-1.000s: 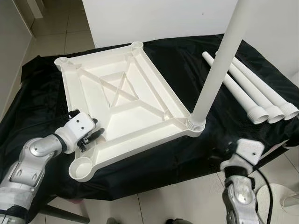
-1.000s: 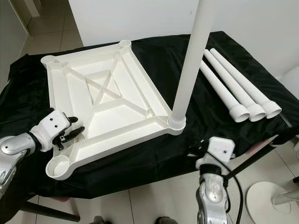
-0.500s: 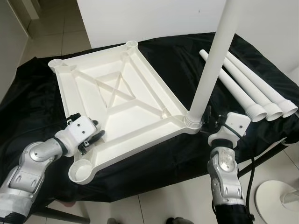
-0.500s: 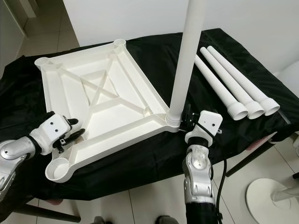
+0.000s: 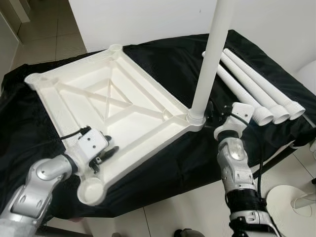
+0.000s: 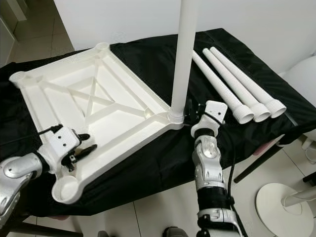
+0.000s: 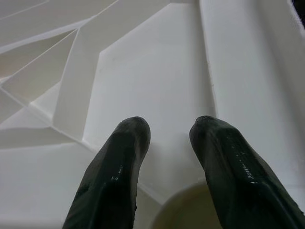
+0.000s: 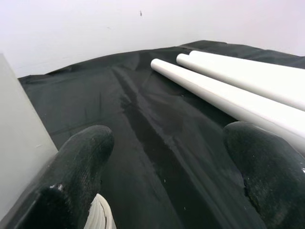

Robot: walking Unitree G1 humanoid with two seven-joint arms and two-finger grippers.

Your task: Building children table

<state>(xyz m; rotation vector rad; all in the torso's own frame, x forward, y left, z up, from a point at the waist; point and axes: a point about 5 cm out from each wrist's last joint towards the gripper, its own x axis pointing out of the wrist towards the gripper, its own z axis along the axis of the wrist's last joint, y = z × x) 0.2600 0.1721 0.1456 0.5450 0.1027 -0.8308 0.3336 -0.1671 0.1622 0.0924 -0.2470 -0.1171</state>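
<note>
One leg (image 5: 210,59) stands screwed into the upside-down tabletop (image 5: 98,103) on the black cloth (image 5: 163,59); three loose legs (image 5: 256,89) lie beside it, so three remain. Right gripper (image 6: 195,112) sits spread wide just beside the standing leg, holding nothing. Left gripper (image 5: 106,154) rests slightly parted over the tabletop's near edge, empty.

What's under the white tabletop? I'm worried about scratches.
The upturned tabletop lies on a black cloth that covers the whole surface and hangs over its edges. What the cloth covers cannot be seen.

Upright leg (image 5: 210,59) top cut off by frame.
</note>
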